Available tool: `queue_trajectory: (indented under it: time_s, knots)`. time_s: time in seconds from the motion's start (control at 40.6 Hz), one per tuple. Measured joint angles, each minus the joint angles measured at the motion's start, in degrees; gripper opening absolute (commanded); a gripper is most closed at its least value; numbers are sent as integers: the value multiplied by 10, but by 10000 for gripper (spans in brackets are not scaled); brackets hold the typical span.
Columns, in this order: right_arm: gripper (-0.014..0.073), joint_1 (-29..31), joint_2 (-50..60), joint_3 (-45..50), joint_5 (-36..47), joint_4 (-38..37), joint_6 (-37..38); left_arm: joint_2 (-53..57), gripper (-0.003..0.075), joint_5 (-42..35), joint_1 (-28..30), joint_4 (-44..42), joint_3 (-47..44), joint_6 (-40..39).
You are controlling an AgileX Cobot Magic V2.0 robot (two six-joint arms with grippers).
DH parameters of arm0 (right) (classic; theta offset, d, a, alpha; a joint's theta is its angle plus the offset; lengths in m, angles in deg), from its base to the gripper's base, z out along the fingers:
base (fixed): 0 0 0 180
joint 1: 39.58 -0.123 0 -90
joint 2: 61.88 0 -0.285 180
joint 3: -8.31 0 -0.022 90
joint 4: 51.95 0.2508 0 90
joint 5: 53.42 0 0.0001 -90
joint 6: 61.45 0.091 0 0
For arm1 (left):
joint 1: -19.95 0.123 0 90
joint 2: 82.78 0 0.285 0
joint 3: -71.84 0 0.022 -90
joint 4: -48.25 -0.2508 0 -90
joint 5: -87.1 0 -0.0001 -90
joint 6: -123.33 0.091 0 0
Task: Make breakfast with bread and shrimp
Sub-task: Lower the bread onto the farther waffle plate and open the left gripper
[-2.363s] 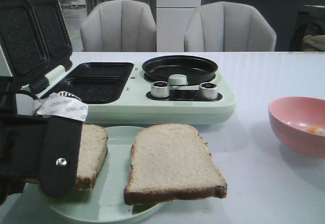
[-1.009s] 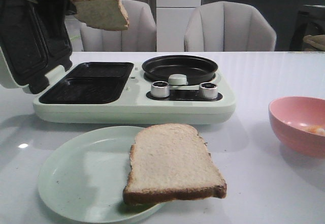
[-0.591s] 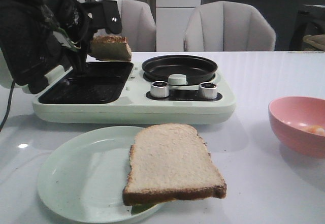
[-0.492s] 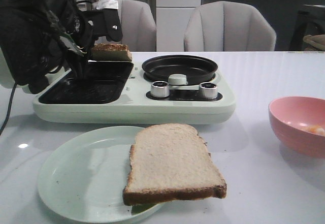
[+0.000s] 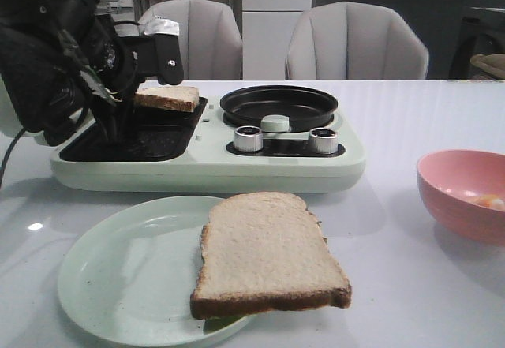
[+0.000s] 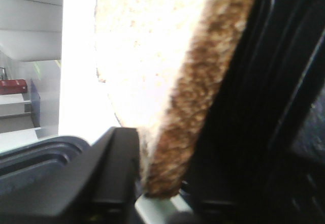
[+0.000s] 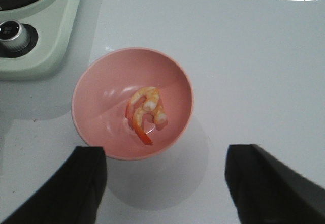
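My left gripper (image 5: 140, 87) is shut on one bread slice (image 5: 167, 98) and holds it level, just above the far black tray (image 5: 170, 123) of the pale green sandwich maker (image 5: 260, 166). The left wrist view shows that slice's brown crust (image 6: 195, 107) clamped between my fingers. The second bread slice (image 5: 267, 253) lies on the pale green plate (image 5: 118, 273) at the front. The curled orange shrimp (image 7: 146, 112) lies in a pink bowl (image 7: 96, 87), seen at the right in the front view (image 5: 465, 194). My right gripper (image 7: 165, 183) is open and empty above the bowl.
The sandwich maker's lid (image 5: 24, 56) stands open at the left, behind my left arm. A round black pan (image 5: 279, 106) and two knobs (image 5: 248, 138) sit on its right half. Two grey chairs (image 5: 355, 44) stand behind the table.
My left gripper lifted one slice off the plate, carried it high towards the back, then lowered it towards the sandwich maker's far tray. The slice has turned level.
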Motion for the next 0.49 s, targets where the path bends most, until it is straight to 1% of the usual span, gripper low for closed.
queue_trajectory:
  time_s: [0.074,0.246,0.369,0.443,0.492]
  knots:
    - [591,0,0,0,0,0,0,21,520,-4,0,0,-14,0]
    - [591,0,0,0,0,0,0,88,518,-10,-6,0,-49,-32]
    - [591,0,0,0,0,0,0,151,518,10,-35,5,-98,-41]
    - [591,0,0,0,0,0,0,195,517,37,-61,35,-128,-42]
    - [591,0,0,0,0,0,0,222,512,66,-84,81,-146,-41]
